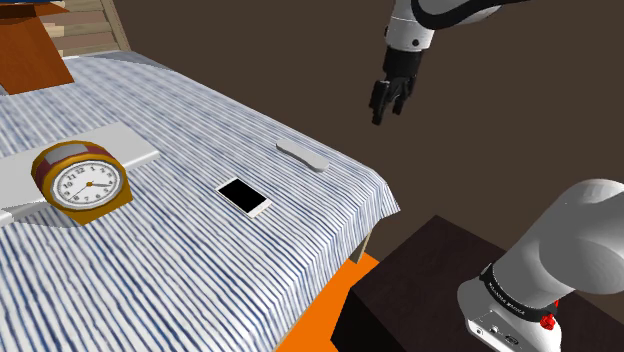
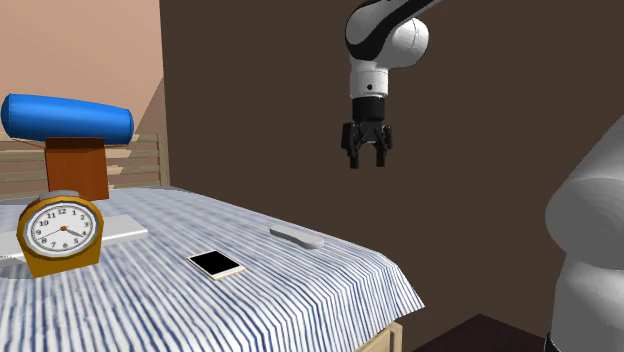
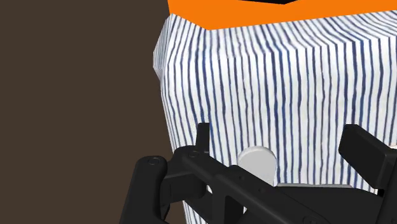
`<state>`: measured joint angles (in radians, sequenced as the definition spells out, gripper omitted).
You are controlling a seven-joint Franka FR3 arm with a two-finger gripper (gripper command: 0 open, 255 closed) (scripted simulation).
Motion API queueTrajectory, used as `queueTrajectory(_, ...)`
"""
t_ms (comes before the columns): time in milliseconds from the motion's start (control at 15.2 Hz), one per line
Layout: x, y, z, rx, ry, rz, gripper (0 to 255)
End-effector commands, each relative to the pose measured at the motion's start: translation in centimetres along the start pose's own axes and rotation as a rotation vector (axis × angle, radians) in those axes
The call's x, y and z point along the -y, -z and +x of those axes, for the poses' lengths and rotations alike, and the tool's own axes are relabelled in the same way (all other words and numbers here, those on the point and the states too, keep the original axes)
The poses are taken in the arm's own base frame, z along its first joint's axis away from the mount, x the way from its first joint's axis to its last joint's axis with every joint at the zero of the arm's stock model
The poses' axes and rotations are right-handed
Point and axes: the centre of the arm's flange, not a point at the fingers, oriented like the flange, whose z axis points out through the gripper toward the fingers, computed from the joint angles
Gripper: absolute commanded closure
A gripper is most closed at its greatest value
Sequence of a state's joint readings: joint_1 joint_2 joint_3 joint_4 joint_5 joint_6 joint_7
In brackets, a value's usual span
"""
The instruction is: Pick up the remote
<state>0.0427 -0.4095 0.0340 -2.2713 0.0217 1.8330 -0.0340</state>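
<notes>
The remote (image 1: pixel 303 156) is a slim pale grey bar lying flat on the striped bed cover (image 1: pixel 180 260), near the bed's corner. It also lies near that corner in the second exterior view (image 2: pixel 296 237). My black gripper (image 1: pixel 388 105) hangs open in the air, well above the remote and off toward the shoulder view's right, past the bed's edge. From the second exterior view the gripper (image 2: pixel 367 155) points down with its fingers apart and nothing between them. In the wrist view the fingers (image 3: pixel 202 137) stand apart, and a pale rounded end of the remote (image 3: pixel 257 164) shows between them over the cover.
A white phone with a black screen (image 1: pixel 244 196) lies on the cover beside the remote. A yellow-cased clock (image 1: pixel 80 183) stands further along in front of a grey slab (image 1: pixel 130 145). A blue bolster (image 2: pixel 65 117) rests on a brown box at the headboard. The dark stand (image 1: pixel 430 270) sits below the bed's corner.
</notes>
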Motion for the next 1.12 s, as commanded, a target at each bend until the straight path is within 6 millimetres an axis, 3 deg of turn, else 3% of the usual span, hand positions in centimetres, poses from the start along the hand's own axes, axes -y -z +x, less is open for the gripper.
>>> queueTrajectory(0, 0.3, -1.3, 1.8, -0.003, 0.008, -0.002, 0)
queueTrajectory(1056, 4.3, -13.5, 18.5, -0.015, 0.070, -0.023, 0)
